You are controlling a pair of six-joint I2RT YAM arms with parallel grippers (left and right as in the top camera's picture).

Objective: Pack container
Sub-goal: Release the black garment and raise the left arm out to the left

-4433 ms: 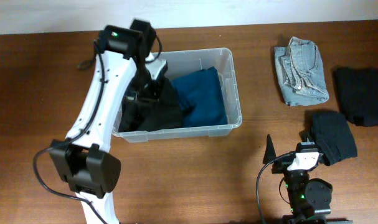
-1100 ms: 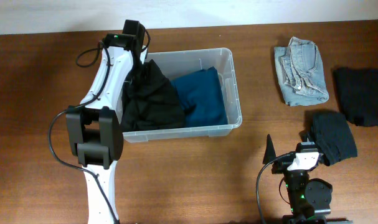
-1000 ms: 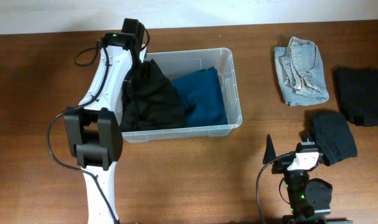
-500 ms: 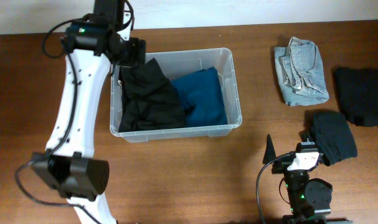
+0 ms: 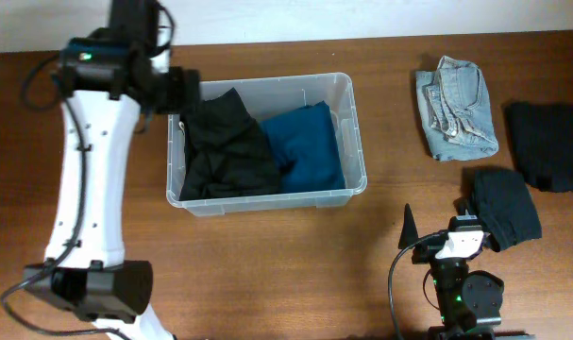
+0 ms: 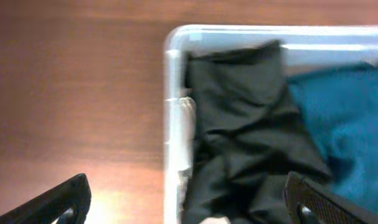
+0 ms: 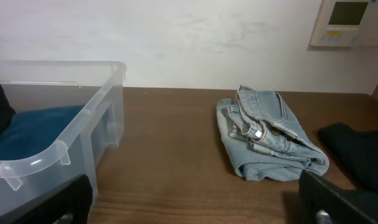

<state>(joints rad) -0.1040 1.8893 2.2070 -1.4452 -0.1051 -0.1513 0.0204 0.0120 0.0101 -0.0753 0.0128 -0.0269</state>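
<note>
Left pincer (image 6: 185, 186) hangs wide and empty over the left rim of the container (image 5: 267, 202), left of centre on the desk (image 5: 267, 274), and the right pincer (image 7: 195, 186) gapes empty too, so I'd pinch the crumpled black garment (image 5: 505, 206) beside it through its thick fold.

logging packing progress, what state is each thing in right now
container: upright, no lid, partly filled
black top: crumpled, inside container, left half
blue garment: folded, inside container, right half
jeans: folded, on table, unpacked
small black garment: on table, unpacked
large black garment: on table, unpacked
left gripper: open, empty
right gripper: open, empty
</note>
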